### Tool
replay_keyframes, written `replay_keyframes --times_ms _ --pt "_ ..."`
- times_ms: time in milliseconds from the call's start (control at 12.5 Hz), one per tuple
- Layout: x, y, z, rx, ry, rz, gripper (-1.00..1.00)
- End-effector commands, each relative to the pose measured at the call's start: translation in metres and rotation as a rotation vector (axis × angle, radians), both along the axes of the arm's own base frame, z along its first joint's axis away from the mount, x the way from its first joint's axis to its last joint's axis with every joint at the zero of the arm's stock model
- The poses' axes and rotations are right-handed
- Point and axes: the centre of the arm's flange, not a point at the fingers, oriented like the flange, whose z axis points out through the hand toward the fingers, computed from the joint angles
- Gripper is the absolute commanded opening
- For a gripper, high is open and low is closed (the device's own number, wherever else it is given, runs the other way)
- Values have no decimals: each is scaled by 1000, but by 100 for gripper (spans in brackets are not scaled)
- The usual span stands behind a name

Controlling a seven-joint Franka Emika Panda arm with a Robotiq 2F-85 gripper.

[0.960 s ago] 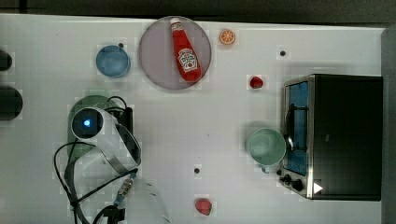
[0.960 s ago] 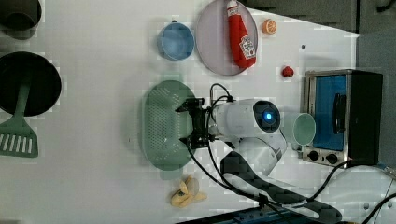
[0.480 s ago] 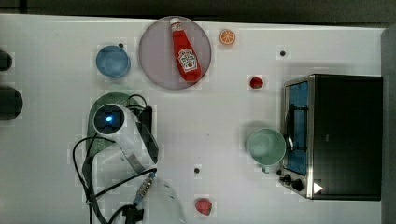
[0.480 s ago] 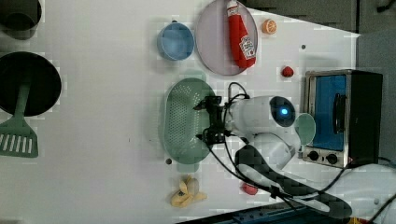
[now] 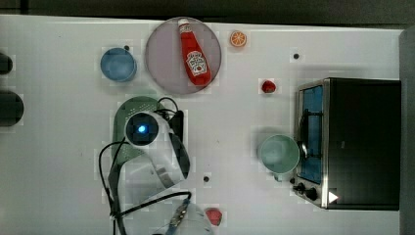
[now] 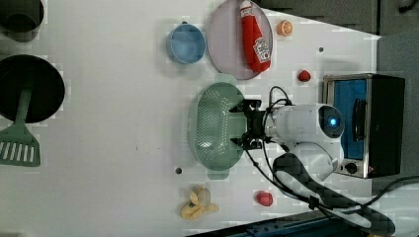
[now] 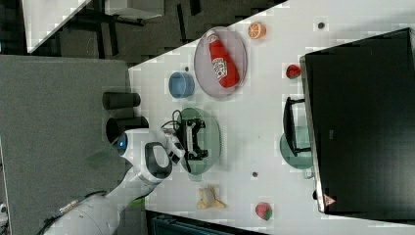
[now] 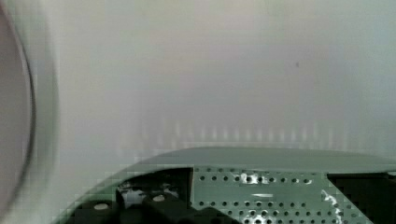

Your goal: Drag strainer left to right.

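Gripper [image 6: 248, 124] mine, jaws spread wide inside strainer [image 6: 212, 126], nothing clenched. In top view my arm [image 5: 151, 152] hides most of strainer; only some green peeks out. Strainer sits below grey plate [image 6: 232, 44] in left view, shifted toward left view's right since earlier frame.

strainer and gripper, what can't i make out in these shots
- Top view: the arm covers most of the strainer.
- Left view: the gripper sits over the strainer's rim; whether its fingers touch the strainer is too small to tell.
- Right view: the gripper hides the strainer's middle.
- Wrist view: the strainer is cut off by the picture's edge.
- Right view: the oven hides part of the green cup.
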Motion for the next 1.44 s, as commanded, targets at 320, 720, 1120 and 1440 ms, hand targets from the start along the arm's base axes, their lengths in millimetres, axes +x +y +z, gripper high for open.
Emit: replay_keyframes --times_ms 320,720,1120,1440 --pt "10 -82 -10 -13 31 41 100" --pt "13 -141 -10 -36 23 -18 100" --pt "13 -188 -11 -50 10 28 100" --pt "9 -223 -11 -63 14 51 100"
